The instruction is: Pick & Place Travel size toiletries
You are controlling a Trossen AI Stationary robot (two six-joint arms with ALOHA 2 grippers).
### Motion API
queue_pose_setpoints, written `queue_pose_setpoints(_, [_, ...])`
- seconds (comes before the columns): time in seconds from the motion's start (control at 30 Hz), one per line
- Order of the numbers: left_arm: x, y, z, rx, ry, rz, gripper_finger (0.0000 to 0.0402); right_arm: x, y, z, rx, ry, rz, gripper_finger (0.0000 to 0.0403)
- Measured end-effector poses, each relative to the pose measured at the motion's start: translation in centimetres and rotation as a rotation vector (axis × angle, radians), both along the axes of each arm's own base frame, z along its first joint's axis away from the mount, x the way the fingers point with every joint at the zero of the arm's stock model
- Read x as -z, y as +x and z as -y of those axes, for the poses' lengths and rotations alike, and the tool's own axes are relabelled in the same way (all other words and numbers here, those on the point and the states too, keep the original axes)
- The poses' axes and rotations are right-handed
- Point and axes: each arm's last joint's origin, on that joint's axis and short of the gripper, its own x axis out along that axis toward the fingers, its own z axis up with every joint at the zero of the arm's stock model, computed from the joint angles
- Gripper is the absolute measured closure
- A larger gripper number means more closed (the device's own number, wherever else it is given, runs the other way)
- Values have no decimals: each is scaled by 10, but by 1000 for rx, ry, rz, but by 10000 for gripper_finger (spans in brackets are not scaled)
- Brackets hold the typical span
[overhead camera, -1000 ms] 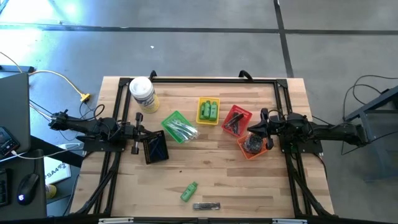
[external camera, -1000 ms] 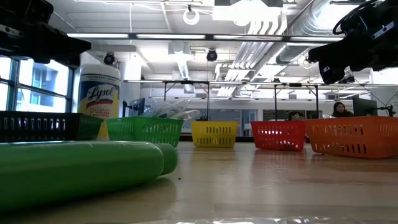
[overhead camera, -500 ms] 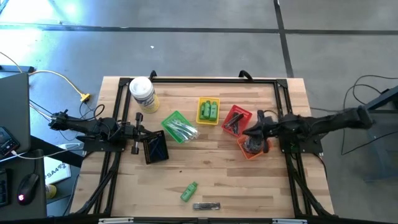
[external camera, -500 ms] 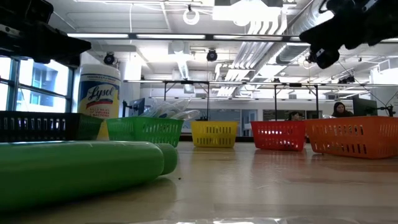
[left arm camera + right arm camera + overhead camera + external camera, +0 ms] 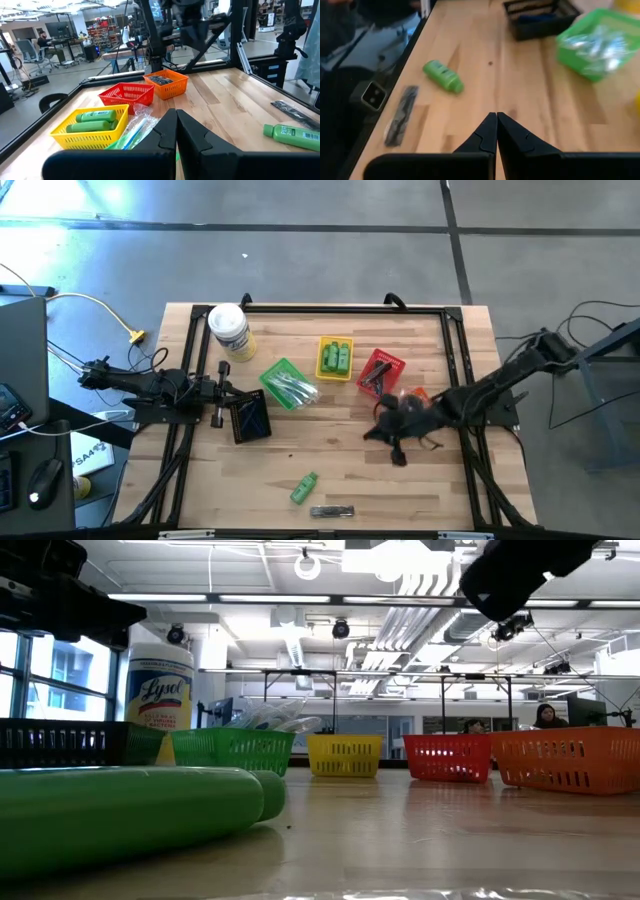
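The right gripper (image 5: 392, 442) hangs above the bare wood in front of the orange basket (image 5: 416, 397), its fingers (image 5: 496, 131) pressed together with nothing between them. In its wrist view the closed tips point across the table toward its left side, with the near edge off to the left (image 5: 350, 470), where two loose toiletries lie: a green bottle (image 5: 304, 488) on its side and, just beside it and nearer the edge, a dark stick (image 5: 332, 510) in a clear wrap. Neither touches the gripper.

The left gripper (image 5: 222, 391) waits at the table's left side, beside the black basket (image 5: 249, 419), also closed and empty; its fingers (image 5: 176, 131) meet in a tight line in its own wrist view.

The other toiletries sit sorted in the baskets. The yellow basket (image 5: 335, 359) holds two green bottles lying side by side. The green basket (image 5: 283, 383) holds clear-wrapped silvery pieces that spill over its rim. The red basket (image 5: 380, 372) holds dark slim sticks, and the orange basket, partly hidden under the right arm in the high view, holds dark pieces that show in the left wrist view. What lies in the black basket cannot be told beyond something dark and bluish.

A white-lidded jar (image 5: 230, 331) stands at the far left corner of the table, well apart from both grippers. From the low view the loose green bottle fills the near foreground, with the row of baskets behind it.
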Motion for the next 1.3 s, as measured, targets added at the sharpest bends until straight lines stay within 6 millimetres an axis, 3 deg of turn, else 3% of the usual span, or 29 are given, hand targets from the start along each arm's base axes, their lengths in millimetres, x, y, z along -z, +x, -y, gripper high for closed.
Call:
queue_pose_setpoints(0.5, [0, 0, 0, 0, -3, -1, 402, 11, 53, -74, -84, -12, -111, 400])
queue_pose_setpoints(0.87, [0, 0, 0, 1, -2, -1, 402, 65, 80, -122, -263, 60, -302, 400])
queue_pose_setpoints(1.0, [0, 0, 0, 1, -19, -2, 402, 70, 84, -137, -298, 77, -306, 397])
queue_pose_setpoints(1.17, [0, 0, 0, 1, -21, -2, 402, 72, 86, -146, -316, 102, -249, 370])
queue_pose_setpoints(1.3, [0, 0, 0, 1, -22, -2, 402, 72, 87, -146, -295, 113, -250, 313])
